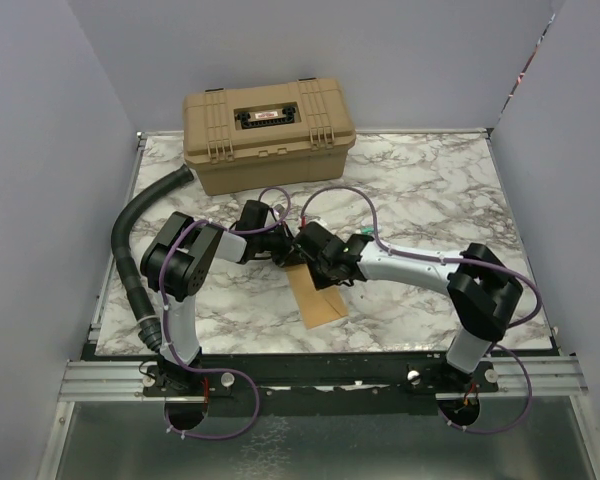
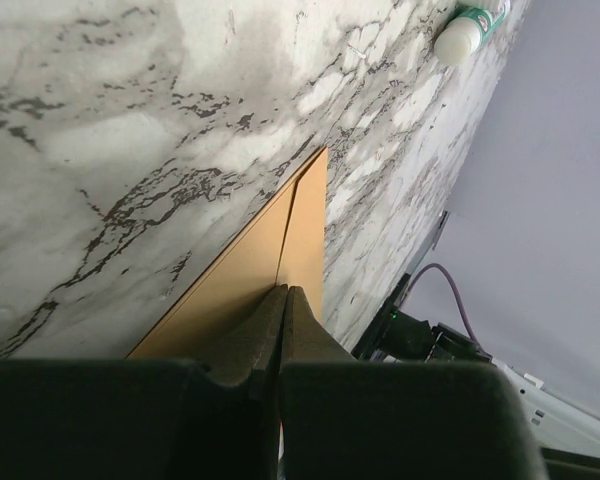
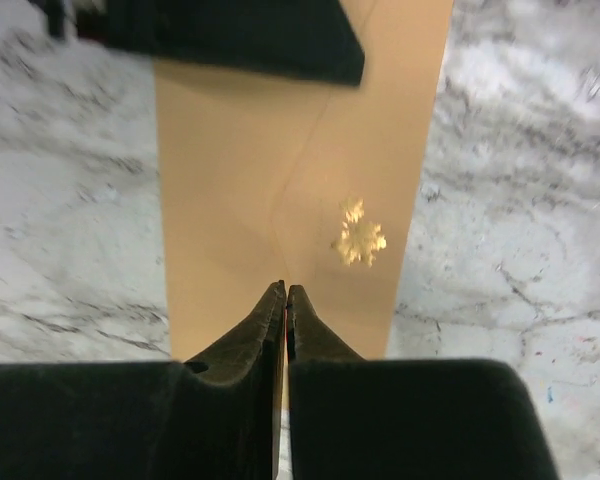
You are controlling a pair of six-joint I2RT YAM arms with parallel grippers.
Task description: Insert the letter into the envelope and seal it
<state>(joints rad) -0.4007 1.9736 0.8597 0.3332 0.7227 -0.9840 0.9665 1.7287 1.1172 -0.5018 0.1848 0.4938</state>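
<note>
One envelope (image 1: 317,298) sits mid-table (image 1: 430,190) - long axis near-to-far, near end angled slightly right. Left fingers (image 2: 248,345) pinch its far end; right fingers are shut above it. One tan case (image 1: 268,135) stands far.

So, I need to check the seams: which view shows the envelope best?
Right wrist: the envelope lies large and face-on, seams and a gold snowflake mark plain. Top external shows the envelope small and partly covered. Left wrist sees the envelope at a grazing angle, foreshortened.
</note>
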